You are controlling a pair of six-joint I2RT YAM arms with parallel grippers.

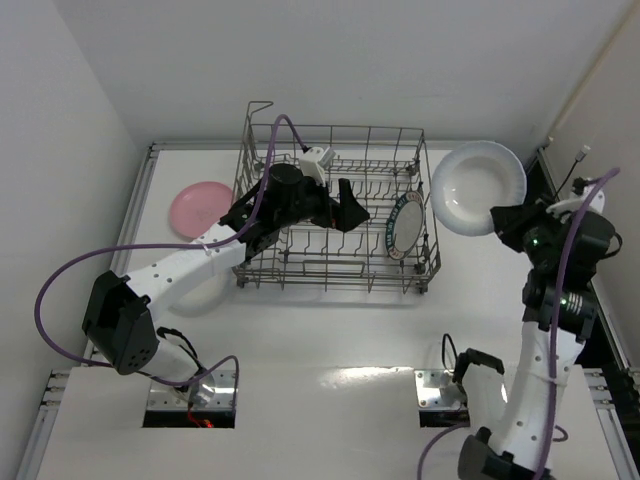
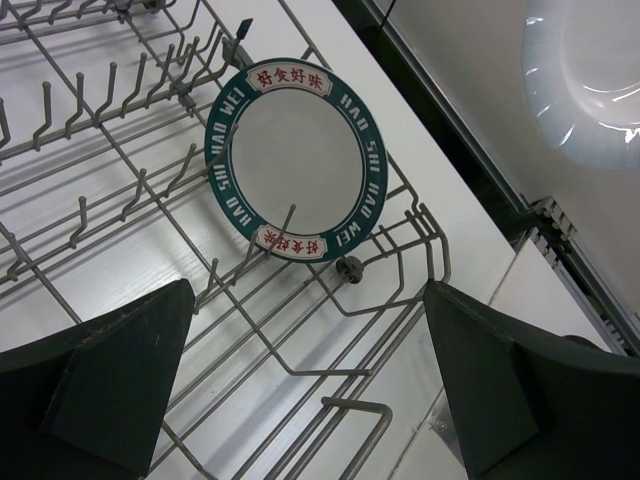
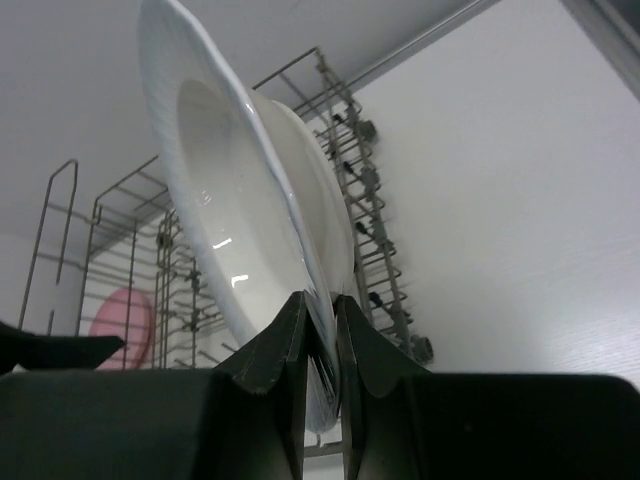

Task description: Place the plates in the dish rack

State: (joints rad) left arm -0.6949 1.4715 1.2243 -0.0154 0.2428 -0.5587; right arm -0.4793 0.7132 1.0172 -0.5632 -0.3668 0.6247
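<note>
The grey wire dish rack (image 1: 300, 268) stands at the table's centre back. A white plate with a teal-and-red patterned rim (image 1: 405, 227) stands upright in its right end, also in the left wrist view (image 2: 297, 160). My left gripper (image 1: 345, 208) hovers open and empty over the rack's middle. My right gripper (image 1: 503, 221) is shut on the rim of a plain white plate (image 1: 478, 187), holding it in the air right of the rack; the wrist view shows the plate (image 3: 240, 230) edge-on between the fingers (image 3: 275, 345). A pink plate (image 1: 201, 209) lies flat left of the rack.
White walls close in at the back and both sides. A metal rail (image 1: 555, 190) runs along the table's right edge. The left arm's purple cable (image 1: 60, 290) loops over the left side of the table.
</note>
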